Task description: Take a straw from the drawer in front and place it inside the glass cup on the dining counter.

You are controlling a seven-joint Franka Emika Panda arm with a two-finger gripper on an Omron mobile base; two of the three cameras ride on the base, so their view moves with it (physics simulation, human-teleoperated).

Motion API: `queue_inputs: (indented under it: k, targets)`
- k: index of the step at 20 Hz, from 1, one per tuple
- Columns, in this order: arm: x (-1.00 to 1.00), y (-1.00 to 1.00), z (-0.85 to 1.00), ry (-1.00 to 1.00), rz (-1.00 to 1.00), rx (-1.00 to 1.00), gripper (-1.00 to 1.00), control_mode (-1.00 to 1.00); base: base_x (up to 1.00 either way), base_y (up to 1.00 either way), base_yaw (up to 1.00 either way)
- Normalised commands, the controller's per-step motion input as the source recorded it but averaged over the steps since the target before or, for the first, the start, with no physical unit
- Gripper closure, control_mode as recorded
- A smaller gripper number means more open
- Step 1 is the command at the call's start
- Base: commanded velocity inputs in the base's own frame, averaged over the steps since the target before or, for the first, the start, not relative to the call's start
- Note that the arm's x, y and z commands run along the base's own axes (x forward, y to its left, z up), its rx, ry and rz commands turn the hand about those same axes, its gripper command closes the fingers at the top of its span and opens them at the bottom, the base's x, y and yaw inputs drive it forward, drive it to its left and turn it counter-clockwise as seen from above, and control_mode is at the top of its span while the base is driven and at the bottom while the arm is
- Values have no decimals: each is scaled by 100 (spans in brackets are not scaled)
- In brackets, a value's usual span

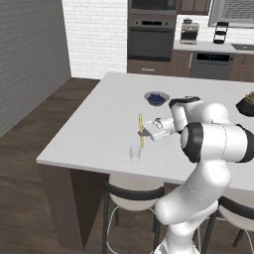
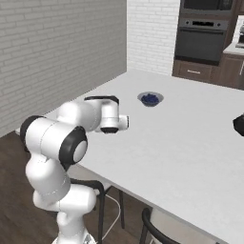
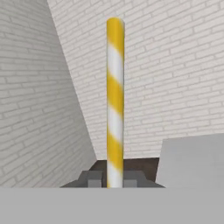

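Note:
My gripper (image 1: 143,133) is shut on the straw (image 1: 141,130), a thin yellow stick held nearly upright above the dining counter (image 1: 99,134). In the hand view the straw (image 3: 114,87) shows yellow and white stripes and rises from between the two finger tips of my gripper (image 3: 114,179). The glass cup (image 1: 135,153), small and clear, stands on the counter near its front edge. The straw's lower end hangs just right of the cup's rim, apart from it. The drawer is in view under the ovens.
A blue bowl (image 1: 157,98) sits further back on the white top (image 2: 181,143). A dark object (image 1: 246,105) lies at the counter's right side. Stools (image 1: 133,193) stand under the front edge. A brick wall is on the left and ovens (image 1: 151,37) are behind.

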Motion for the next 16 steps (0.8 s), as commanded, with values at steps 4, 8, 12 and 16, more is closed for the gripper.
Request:
queue_inputs:
  k: [4,8,12,16]
  targets:
    - [0,0,-16,0,0,-3,100,-100,0,0,0]
    - [8,1,-2,-2,0,0,100,-100,0,0,0]
    - [18,14,0,0,0,0,100,-100,0,0,0]
    - [13,19,0,0,0,0,100,-100,0,0,0]
